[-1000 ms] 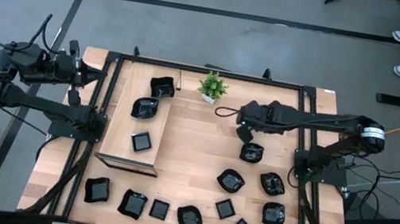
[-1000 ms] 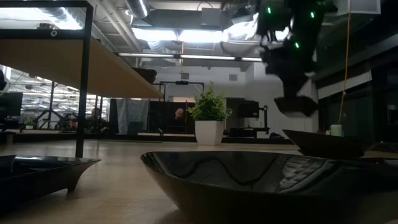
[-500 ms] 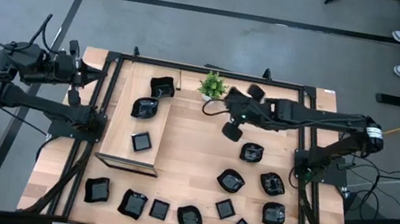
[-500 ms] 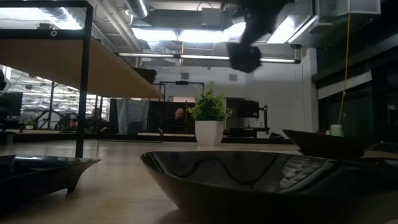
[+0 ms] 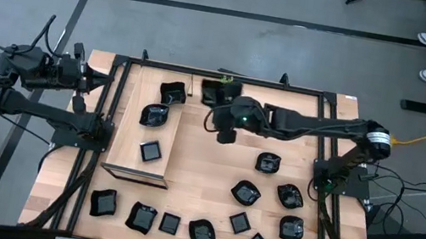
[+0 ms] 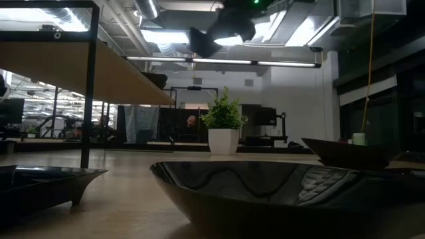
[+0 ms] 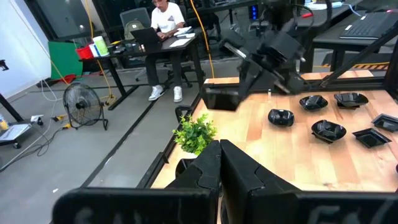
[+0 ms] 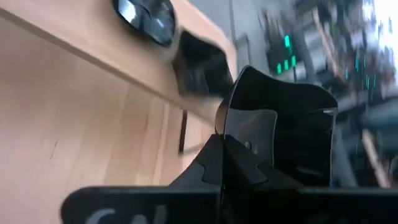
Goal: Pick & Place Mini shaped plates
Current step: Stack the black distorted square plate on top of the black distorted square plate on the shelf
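Nearest, along the bottom edge of the high view, a loose row of mini shaped plates lay on the pale wood-grain table, glossy black, some square with crisp corners, others rounded or wavy-rimmed. A second cluster sat just above them toward the right. Further up on the left stood the raised wooden shelf with three plates on it, a square one in front and two rounded ones behind. Beyond that, in the upper middle of the frame, the right gripper hung high over the table with its fingers pressed together on the thin rim of one square plate, which stood nearly on edge (from above it hid the plant). The left gripper waited at the upper left off the table's edge, fingers pressed together on nothing. Farthest back, the small potted plant stood in its white pot. The likely trouble was the grip: a slick glazed rim pinched at one point could let the plate pivot or slide out during a fast swing and fall onto the hard wood. A low path could also clip the plant's leaves, the shelf's lip or the dark frame posts around it.
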